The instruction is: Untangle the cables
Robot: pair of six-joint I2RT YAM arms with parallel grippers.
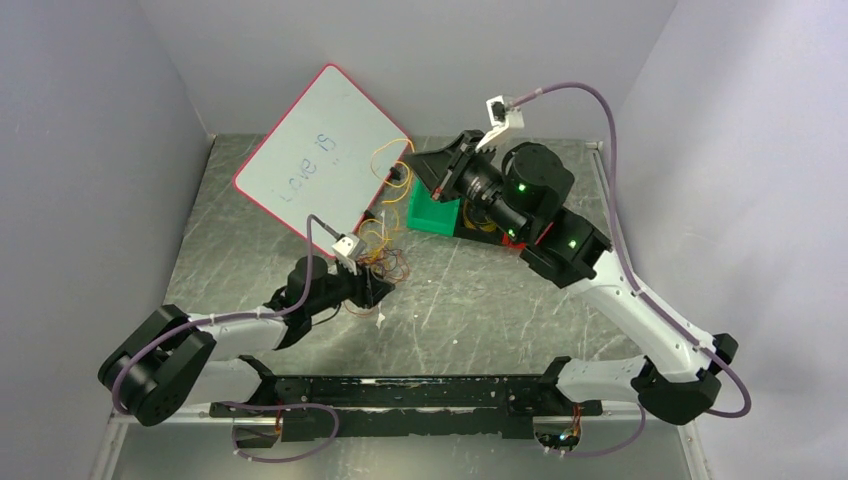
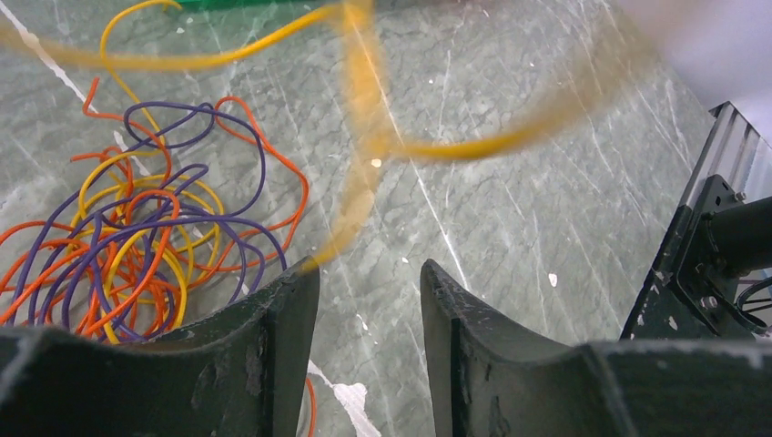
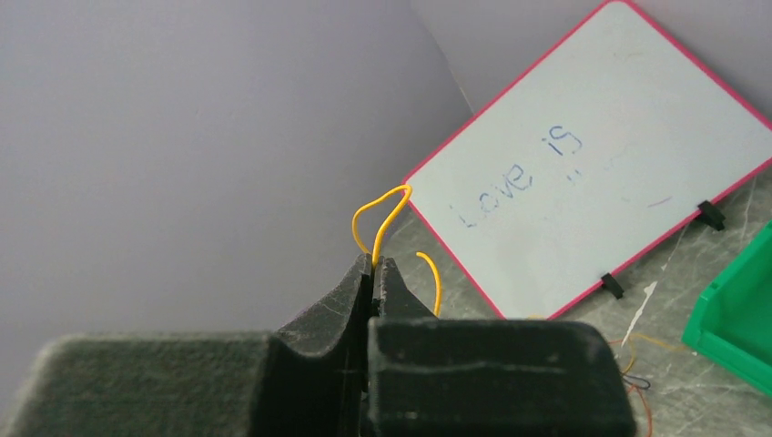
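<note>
Left gripper (image 2: 369, 270) parted, probably low; right gripper (image 3: 375, 262) pinched

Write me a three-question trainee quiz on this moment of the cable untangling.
1. True or false: the right gripper is shut on a yellow cable and holds it up off the table.
2. Pick one. The jaws of the left gripper are: A) shut on an orange cable; B) apart, clamping nothing; C) out of view in every picture.
3. Short answer: which three colours show in the tangled bunch beside the left gripper, as seen in the left wrist view?

Key: 1 true; 2 B; 3 orange, purple and yellow.
</note>
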